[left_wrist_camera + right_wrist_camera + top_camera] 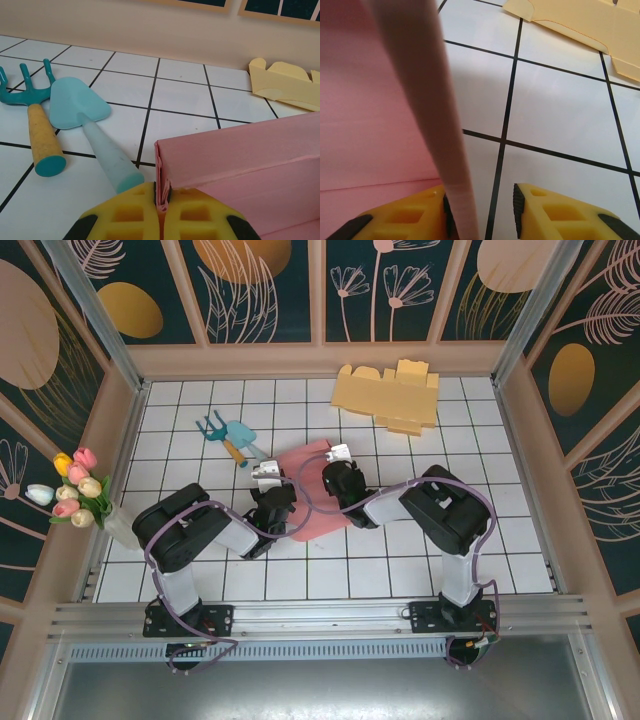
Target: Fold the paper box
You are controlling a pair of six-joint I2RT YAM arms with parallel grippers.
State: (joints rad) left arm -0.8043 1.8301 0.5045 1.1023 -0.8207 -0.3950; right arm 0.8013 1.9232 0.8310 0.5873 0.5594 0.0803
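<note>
Overhead, a white tiled table (500, 550) inside floral panels (260, 290) carries the pink paper box (303, 456), left end effector (161, 200) clamping its corner, right end effector (482, 210) parted astride one wall.

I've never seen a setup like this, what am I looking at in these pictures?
Two robot arms, left and right, stand at a tiled table's edge. One picture looks down from above; the other two come from cameras on each wrist, with that gripper's yellow fingers at the bottom. On the table lie a pink paper box, a flat yellow cardboard sheet, a rake and a trowel; flowers stand at the left. The left gripper pinches one raised box wall. The right gripper is open around another wall.
</note>
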